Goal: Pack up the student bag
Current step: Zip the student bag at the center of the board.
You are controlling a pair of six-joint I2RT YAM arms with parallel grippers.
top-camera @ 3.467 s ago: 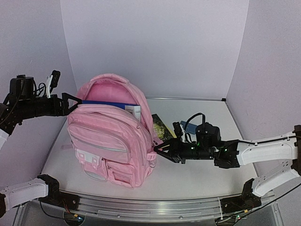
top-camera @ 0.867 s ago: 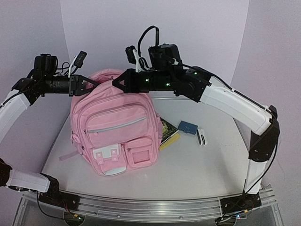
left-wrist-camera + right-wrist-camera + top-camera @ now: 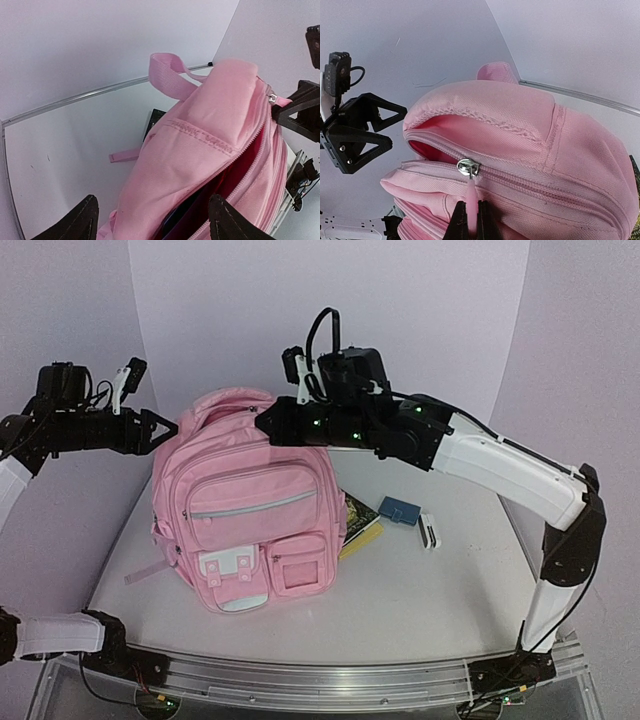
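Note:
The student bag (image 3: pixel 240 510), a large pink backpack, stands upright on the table with its front pockets facing me. My right gripper (image 3: pixel 263 425) is at the bag's top, shut on the pink zipper pull (image 3: pixel 471 202) below the metal slider (image 3: pixel 468 167). The zip (image 3: pixel 540 182) is closed to the right of the slider. Left of it the main pocket gapes, with dark pink lining (image 3: pixel 432 145) showing. My left gripper (image 3: pixel 165 428) hangs open just left of the bag's top, holding nothing. Its wrist view looks down on the bag (image 3: pixel 200 140) between the spread fingertips (image 3: pixel 85 212).
On the table right of the bag lie a dark book with a yellow edge (image 3: pixel 357 520), a small blue box (image 3: pixel 400 510) and a small white item (image 3: pixel 430 532). A pink strap (image 3: pixel 145 570) trails out at the bag's lower left. Pale walls close in behind and on both sides.
My left gripper has opened, let go of the bag's top edge and drawn back to the left. The right gripper keeps hold of the zipper pull and has shifted slightly right.

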